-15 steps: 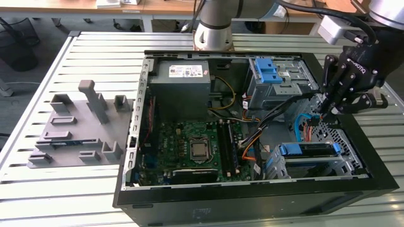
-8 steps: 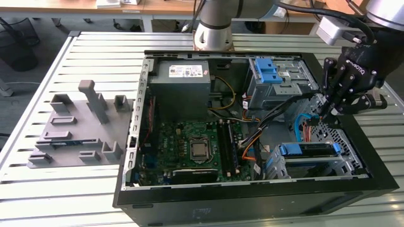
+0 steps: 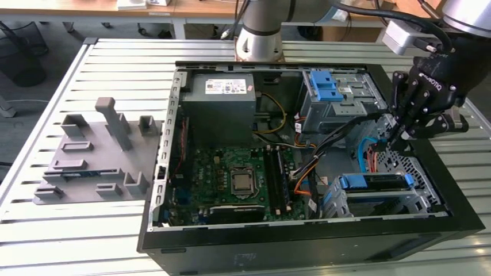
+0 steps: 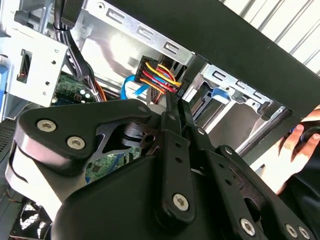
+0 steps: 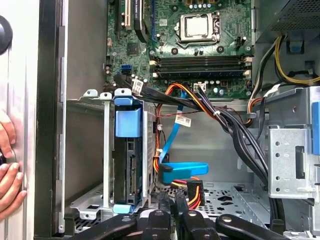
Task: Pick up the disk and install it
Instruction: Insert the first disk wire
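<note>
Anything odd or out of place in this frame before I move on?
One thing: a person's hand is beside the computer case while the claw is down inside it by the loose cables. The disk sits in its bay.

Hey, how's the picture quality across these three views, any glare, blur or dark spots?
Exterior view: even daylight, with the computer case interior shadowed. Second wrist view: the gripper looms close and soft-edged, with glare on the metal bracket. First wrist view: motherboard sharp and well lit; a hand at the edge looks overexposed.
</note>
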{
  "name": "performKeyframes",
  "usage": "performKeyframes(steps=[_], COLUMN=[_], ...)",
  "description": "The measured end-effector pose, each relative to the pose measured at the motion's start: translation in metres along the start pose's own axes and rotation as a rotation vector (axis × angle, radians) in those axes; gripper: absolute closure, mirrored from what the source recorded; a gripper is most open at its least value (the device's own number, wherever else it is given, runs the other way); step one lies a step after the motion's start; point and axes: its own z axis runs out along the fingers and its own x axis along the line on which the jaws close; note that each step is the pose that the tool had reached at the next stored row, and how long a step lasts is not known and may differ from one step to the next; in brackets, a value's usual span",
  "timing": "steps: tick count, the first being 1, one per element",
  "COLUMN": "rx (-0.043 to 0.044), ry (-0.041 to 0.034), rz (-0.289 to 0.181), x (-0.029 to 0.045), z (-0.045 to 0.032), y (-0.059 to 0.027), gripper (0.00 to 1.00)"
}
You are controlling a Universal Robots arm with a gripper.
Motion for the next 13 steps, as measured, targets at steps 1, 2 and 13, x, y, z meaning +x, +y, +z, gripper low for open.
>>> performKeyframes(steps=[1, 2, 13], rx=[0.0024, 0.0042, 0.0277], ry=[-0.0001, -0.0001, -0.0023], rz=[0.0, 0.001, -0.001], x=[0.0001, 0.0001, 0.0097], z=[0.0, 0.0001, 0.0019], y=[0.0008, 0.0013, 0.0059], gripper=[0.84, 0.84, 0.84])
